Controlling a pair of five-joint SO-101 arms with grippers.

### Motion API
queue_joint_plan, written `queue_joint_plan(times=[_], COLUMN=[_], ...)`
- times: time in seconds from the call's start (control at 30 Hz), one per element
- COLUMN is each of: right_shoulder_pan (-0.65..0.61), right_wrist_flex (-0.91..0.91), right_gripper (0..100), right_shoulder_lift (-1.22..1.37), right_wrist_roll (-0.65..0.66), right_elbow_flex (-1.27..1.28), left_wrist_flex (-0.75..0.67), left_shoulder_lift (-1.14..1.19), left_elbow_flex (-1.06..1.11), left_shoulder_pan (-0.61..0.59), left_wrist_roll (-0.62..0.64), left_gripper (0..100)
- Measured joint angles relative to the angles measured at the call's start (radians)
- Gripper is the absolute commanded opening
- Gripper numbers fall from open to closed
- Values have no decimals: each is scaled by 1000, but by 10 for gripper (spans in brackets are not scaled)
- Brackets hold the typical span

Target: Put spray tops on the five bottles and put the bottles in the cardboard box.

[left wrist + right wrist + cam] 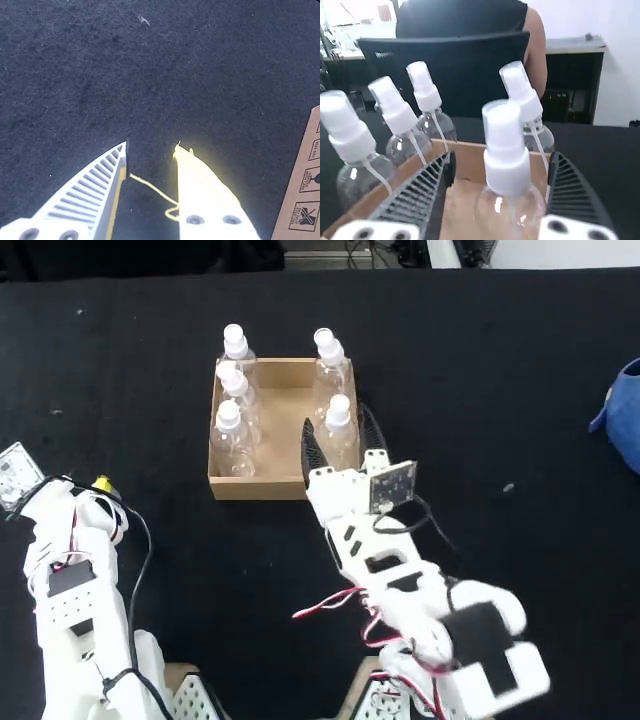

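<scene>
The cardboard box [283, 492] sits mid-table with clear bottles in it, all wearing white spray tops. Three stand along one side [229, 418] [232, 380] [234, 340], the last at the far wall. Another bottle [325, 345] stands at the far corner of the other side. My right gripper [336, 420] is open, and its black fingers [311, 452] flank the near bottle [506, 150] on that side with small gaps. The right gripper [501, 159] is level with that bottle's neck. My left gripper [150, 146] hangs open and empty over the black cloth, near the box corner [305, 190].
A blue object [625, 420] lies at the table's right edge. The left arm [70, 560] rests at the front left, apart from the box. Black cloth covers the table all round the box.
</scene>
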Motion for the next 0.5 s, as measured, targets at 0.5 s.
queue_joint_plan(times=[0.5], right_shoulder_pan=[28], right_wrist_flex=[621], right_gripper=[259], right_shoulder_lift=[-560], right_wrist_roll=[0], right_elbow_flex=[-74], left_wrist_flex=[0], left_shoulder_lift=[0], left_elbow_flex=[0], left_shoulder_pan=[0], left_wrist_roll=[0], left_gripper=[30])
